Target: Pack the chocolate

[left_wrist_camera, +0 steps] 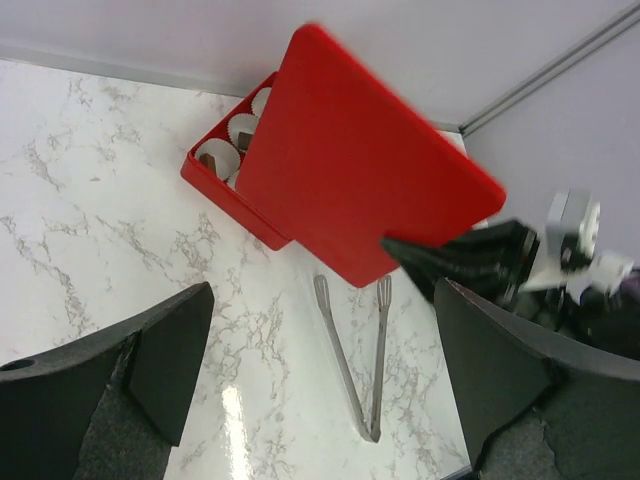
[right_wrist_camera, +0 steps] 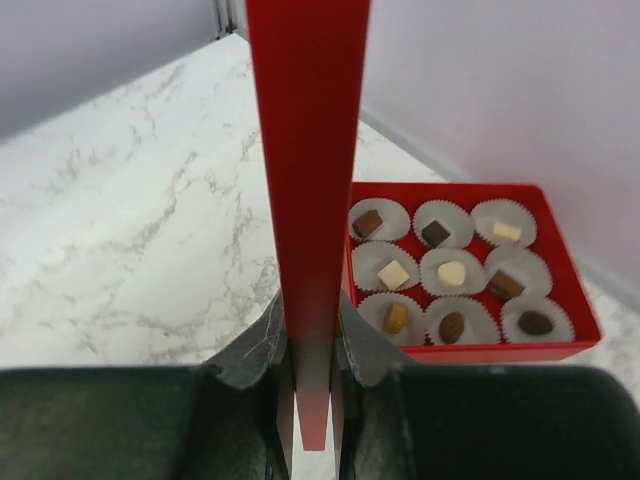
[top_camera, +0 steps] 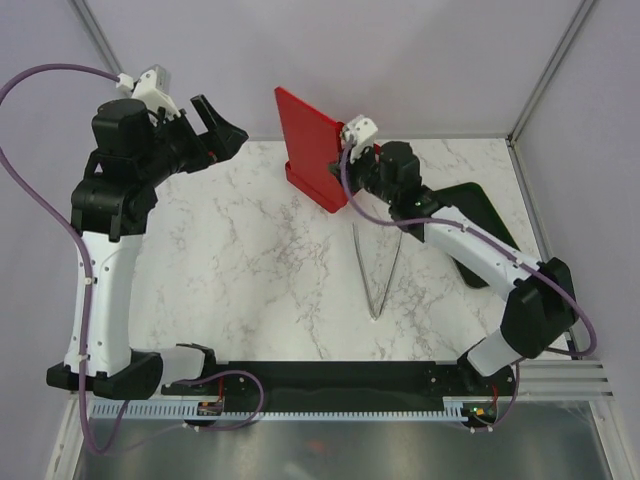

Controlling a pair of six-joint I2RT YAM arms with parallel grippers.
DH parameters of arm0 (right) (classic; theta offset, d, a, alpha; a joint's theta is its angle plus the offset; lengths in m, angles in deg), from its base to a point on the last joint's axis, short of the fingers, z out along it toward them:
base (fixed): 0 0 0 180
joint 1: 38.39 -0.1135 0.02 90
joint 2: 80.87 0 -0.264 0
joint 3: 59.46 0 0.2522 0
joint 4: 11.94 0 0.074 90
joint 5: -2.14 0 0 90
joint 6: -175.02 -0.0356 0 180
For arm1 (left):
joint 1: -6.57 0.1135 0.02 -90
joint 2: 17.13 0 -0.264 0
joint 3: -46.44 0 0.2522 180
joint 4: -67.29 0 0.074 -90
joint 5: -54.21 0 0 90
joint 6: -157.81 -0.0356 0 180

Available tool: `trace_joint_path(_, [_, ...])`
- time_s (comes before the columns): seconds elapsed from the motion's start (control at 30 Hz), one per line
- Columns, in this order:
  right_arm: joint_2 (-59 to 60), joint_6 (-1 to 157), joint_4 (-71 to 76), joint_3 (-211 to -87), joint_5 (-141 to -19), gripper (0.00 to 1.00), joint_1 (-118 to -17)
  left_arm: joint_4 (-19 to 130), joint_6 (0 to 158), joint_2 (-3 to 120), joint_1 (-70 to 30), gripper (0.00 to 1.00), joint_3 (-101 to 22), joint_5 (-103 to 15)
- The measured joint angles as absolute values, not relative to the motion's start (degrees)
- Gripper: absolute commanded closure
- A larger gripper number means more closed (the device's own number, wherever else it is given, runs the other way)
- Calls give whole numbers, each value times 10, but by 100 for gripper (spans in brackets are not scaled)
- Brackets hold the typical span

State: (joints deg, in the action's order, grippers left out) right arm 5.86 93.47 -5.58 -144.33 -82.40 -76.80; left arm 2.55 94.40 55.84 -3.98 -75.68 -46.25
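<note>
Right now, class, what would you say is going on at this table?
The right gripper is shut on the red lid, holding it upright on edge by the open red box. All nine paper cups in the box hold a chocolate, so filling looks finished and closing seems next. The left gripper hangs open and empty, raised at the far left. The metal tweezers lie on the table.

From above and behind the arm bases, we look down on the whole marble table (top_camera: pixel 250 250). Our left wrist view faces the red lid (left_wrist_camera: pixel 360 170) from well back, our right wrist view hugs its edge; all three share it.
</note>
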Motion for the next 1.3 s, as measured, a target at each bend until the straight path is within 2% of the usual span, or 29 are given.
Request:
trace_joint_path(0.23, [181,640,-90,-1534,-701,100,-648,56,944,573,-38,0,-698,-483])
trace_joint_path(0.47, [312,449,-135,-1602,-626,100,-629,93,945,640,-38,2,-663,-508])
trace_joint_path(0.83, [425,260,-244,-1659,-597,100,-586,191,960,722,-35,5,-602,-518])
trace_joint_path(1.3, [521,156,-308,-1686,-591,100,-536,278,966,922,-34,11,-615,-586])
